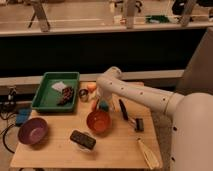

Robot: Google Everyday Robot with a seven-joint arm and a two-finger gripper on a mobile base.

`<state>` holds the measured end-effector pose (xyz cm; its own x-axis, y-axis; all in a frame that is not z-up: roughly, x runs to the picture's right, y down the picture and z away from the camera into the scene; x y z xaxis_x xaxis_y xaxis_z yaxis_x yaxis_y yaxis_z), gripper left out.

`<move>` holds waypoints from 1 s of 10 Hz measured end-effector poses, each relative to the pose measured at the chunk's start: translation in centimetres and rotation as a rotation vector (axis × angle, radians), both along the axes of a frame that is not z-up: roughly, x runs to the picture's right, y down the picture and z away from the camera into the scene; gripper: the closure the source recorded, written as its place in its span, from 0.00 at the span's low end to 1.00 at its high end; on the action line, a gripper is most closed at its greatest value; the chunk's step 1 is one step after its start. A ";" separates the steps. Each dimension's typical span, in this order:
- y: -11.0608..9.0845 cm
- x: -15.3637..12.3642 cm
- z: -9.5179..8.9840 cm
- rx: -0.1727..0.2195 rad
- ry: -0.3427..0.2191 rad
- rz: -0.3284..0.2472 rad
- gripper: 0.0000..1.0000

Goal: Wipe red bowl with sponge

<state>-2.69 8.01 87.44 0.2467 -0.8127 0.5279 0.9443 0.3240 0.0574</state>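
The red bowl (98, 121) sits upright near the middle of the wooden table (55, 152). Just behind its far rim the small teal sponge (104, 106) shows at the end of my white arm (135, 94). My gripper (100, 102) hangs down from the arm's bend, right at the sponge and a little above the bowl's back edge. Whether the sponge rests on the table or is in the gripper cannot be told.
A purple bowl (33, 131) stands at the front left and a black block (83, 140) in front of the red bowl. A green tray (44, 98) with items is at the back left. A black brush (124, 110) and a wooden brush (148, 153) lie right.
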 end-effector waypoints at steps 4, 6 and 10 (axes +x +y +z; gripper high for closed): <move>0.4 1.4 2.8 -0.021 0.041 -0.013 0.20; 0.7 2.2 4.0 -0.032 0.062 -0.012 0.20; 0.8 3.6 5.4 -0.048 0.104 -0.017 0.35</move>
<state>0.91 8.79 92.85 0.2887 -0.7916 0.5386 0.9497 0.3080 -0.0564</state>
